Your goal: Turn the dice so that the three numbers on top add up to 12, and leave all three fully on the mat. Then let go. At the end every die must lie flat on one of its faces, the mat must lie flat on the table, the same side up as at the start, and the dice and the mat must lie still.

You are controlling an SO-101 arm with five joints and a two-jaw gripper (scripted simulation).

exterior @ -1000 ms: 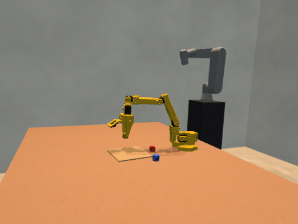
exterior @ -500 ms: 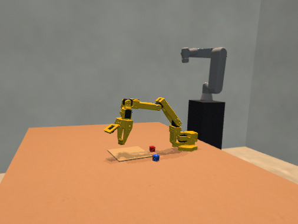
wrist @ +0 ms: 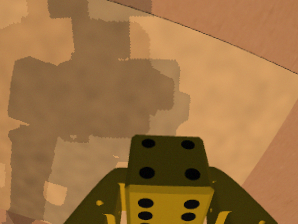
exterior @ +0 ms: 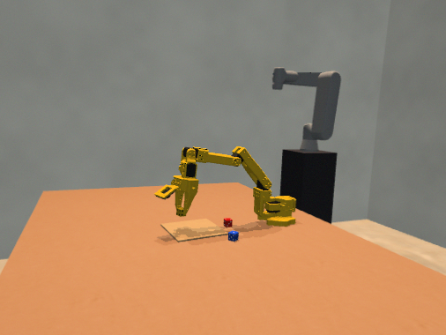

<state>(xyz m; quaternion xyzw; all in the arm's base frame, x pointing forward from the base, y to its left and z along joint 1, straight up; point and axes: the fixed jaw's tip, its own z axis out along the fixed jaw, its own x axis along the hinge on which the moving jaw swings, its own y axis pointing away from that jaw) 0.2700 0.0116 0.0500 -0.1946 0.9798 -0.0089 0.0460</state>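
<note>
My gripper (exterior: pixel 181 212) hangs a little above the tan mat (exterior: pixel 194 229), over its left part, and is shut on a yellow die (wrist: pixel 169 185). In the wrist view the die shows a four face and a six face, and the mat (wrist: pixel 133 96) lies below it. A red die (exterior: pixel 227 222) lies on the table just off the mat's right edge. A blue die (exterior: pixel 233 235) lies on the table off the mat's right front corner. The yellow die is too small to make out in the exterior view.
My arm's base (exterior: pixel 275 209) stands on the table to the right of the dice. A grey robot arm (exterior: pixel 315 106) on a black pedestal (exterior: pixel 308 181) stands behind the table's far right edge.
</note>
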